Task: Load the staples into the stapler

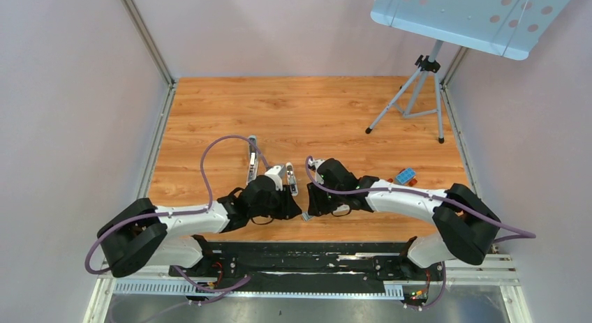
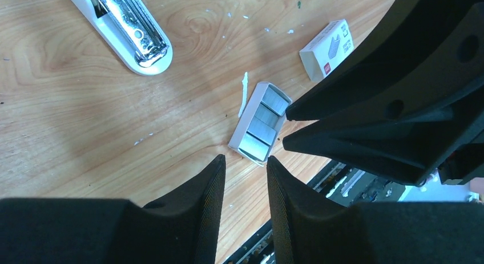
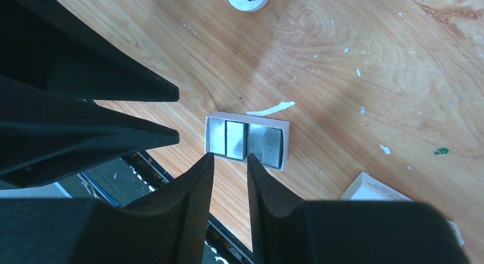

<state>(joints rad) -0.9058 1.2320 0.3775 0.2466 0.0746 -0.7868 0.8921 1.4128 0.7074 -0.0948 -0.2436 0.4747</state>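
The staples (image 2: 262,124) are several grey ribbed strips lying in a small white tray near the table's front edge; they also show in the right wrist view (image 3: 246,139). My left gripper (image 2: 246,159) is open and empty, its tips just short of the tray's near end. My right gripper (image 3: 229,157) is open and empty, its tips at the tray's edge from the other side. The two grippers face each other over the tray (image 1: 306,216). The stapler (image 2: 128,30) lies open beyond, with its metal channel up; it also shows in the top view (image 1: 253,166).
A small white box with a red mark (image 2: 326,49) lies just past the tray. A blue and red object (image 1: 405,176) sits at the right. A tripod (image 1: 419,93) stands at the back right. The black base rail (image 1: 307,253) runs along the front edge.
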